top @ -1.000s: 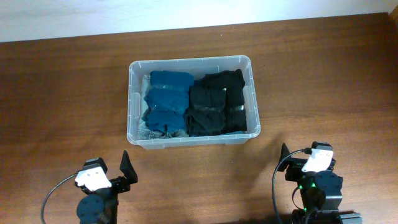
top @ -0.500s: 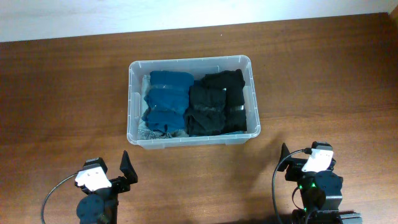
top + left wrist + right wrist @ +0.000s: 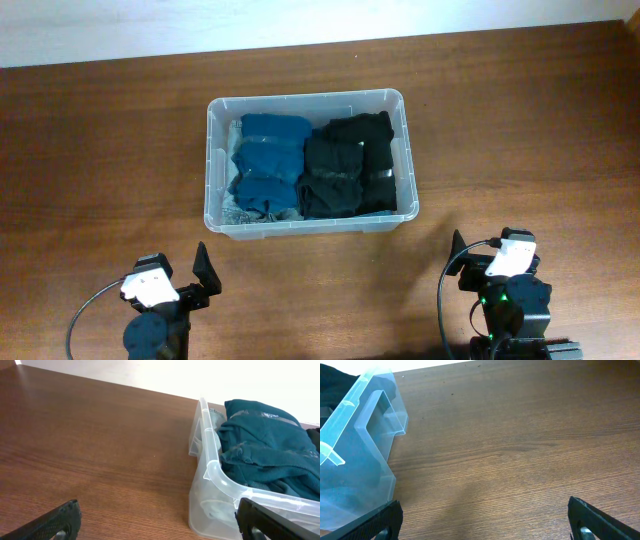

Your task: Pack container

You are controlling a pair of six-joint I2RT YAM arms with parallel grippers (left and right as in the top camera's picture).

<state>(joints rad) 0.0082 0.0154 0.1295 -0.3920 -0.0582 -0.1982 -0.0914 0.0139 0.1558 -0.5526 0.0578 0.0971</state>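
The clear plastic container stands at the middle of the wooden table. It holds folded blue clothes on its left and folded black clothes on its right. Its near left corner shows in the left wrist view, with the blue clothes inside. Its right end and handle show in the right wrist view. My left gripper is open and empty near the table's front edge, short of the container. My right gripper is open and empty over bare wood to the container's right.
A pale wall strip runs along the table's far edge. Both arm bases sit at the front edge, the left one and the right one. Bare wood surrounds the container on all sides.
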